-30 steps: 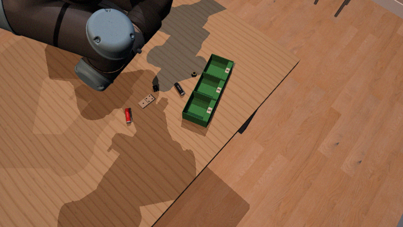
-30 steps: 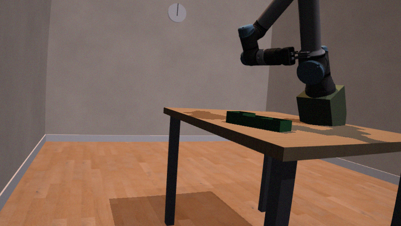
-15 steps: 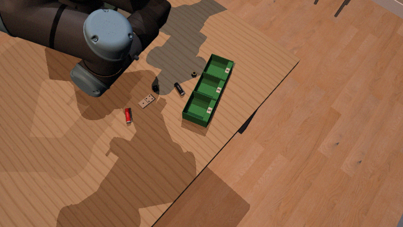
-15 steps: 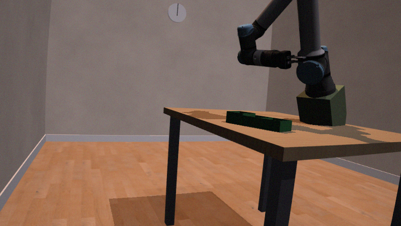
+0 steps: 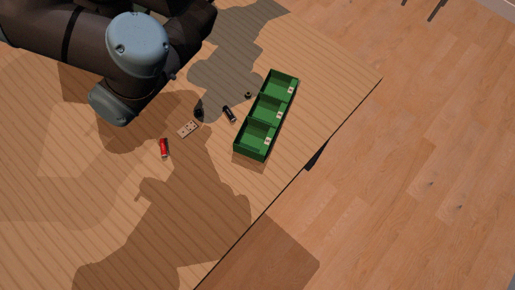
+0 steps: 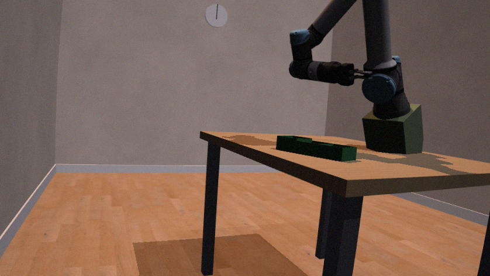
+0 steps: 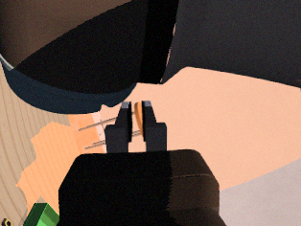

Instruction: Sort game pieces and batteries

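Red battery (image 5: 163, 147) lies lower left of the green bins, long axis almost upright in frame, silvery end down. Black battery (image 5: 228, 113), mid-frame, slants upper left to lower right, bright end lower right. Both loose, presumably awaiting bin S (image 5: 248, 151). Gripper (image 6: 371, 73) (image 7: 136, 113) held high, sideways, likely pre-pick; fingers narrowly apart, no object evident between.

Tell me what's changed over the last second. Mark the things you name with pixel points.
In the top view, the arm's wrist (image 5: 136, 45) (image 6: 300, 51) shifted slightly down-left; the gripper (image 6: 369, 73) (image 7: 136, 113) stayed roughly level. No grasp or release is clear. The batteries (image 5: 163, 147) (image 5: 228, 113), domino (image 5: 187, 129) and green bins (image 5: 248, 153) (image 6: 310, 149) stayed put.
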Tool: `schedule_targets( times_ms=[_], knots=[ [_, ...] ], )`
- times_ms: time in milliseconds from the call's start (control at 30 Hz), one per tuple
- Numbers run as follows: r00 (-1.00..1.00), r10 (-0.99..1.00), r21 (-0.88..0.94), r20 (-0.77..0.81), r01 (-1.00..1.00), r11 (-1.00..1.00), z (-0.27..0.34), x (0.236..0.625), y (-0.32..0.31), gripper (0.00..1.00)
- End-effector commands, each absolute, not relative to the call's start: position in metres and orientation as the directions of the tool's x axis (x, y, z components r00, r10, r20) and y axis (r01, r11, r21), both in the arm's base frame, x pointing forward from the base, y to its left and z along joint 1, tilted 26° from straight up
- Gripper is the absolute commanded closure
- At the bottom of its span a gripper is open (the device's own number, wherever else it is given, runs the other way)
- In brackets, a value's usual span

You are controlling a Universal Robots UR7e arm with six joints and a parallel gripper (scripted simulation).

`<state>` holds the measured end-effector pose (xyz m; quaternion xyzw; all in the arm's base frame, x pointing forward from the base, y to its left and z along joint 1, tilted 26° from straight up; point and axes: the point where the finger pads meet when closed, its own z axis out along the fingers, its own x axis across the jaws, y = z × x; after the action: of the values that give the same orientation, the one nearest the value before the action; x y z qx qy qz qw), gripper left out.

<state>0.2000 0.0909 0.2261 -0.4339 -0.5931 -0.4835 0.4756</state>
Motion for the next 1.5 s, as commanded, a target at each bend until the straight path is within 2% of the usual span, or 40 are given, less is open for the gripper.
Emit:
schedule_targets(
  times_ms=[0,1467],
  knots=[
    [-0.183,0.209,0.155,0.961,0.977,0.144,0.1835,0.2232,0.0625,0.69],
    [-0.185,0.210,0.158,0.960,0.978,0.138,0.1886,0.2267,0.0589,0.69]
  ],
)
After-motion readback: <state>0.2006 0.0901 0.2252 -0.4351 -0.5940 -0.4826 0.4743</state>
